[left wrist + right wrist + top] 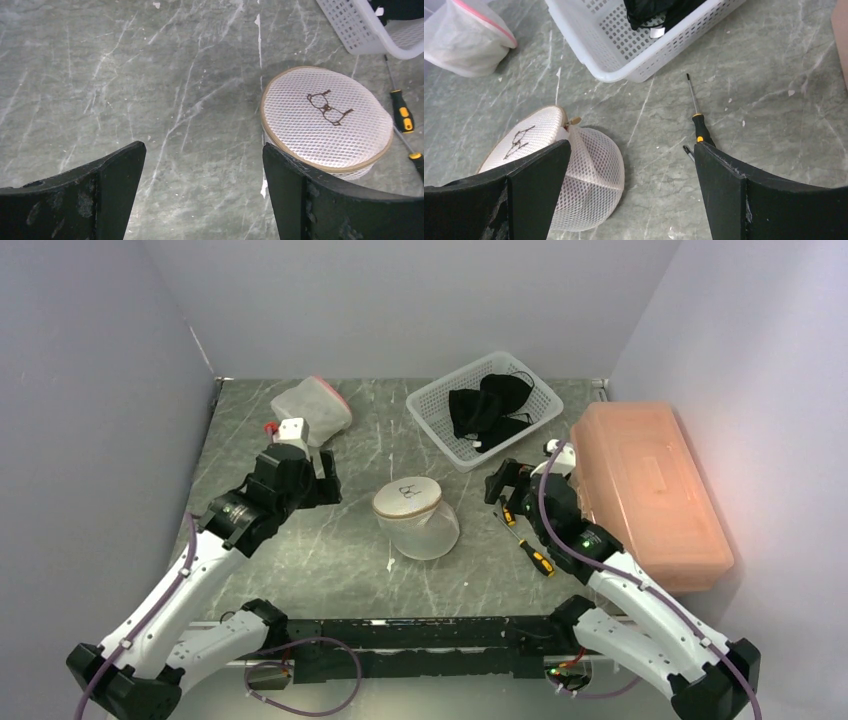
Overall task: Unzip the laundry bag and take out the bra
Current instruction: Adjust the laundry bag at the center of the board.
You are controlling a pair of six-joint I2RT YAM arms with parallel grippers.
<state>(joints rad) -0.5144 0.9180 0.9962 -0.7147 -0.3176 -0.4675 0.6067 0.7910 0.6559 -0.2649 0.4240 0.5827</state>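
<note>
1. Laundry bag (415, 518), round mesh, lies mid-table between both arms.
2. Left gripper (201, 147), spread and empty: bag at 2 o'clock.
3. Right gripper (631, 146), spread and empty: bag at 8 o'clock, zipper pull (573, 120) showing.

Overhead and close wrist cameras share laundry bag (325, 120).

Round white net laundry bag (417, 519) in the middle of the table (300, 560)
It is puffy, with a tan edge and a little bra drawing (327, 107) on its flat top. It leans to one side, and a small tan zip pull (573, 120) sticks out
</note>
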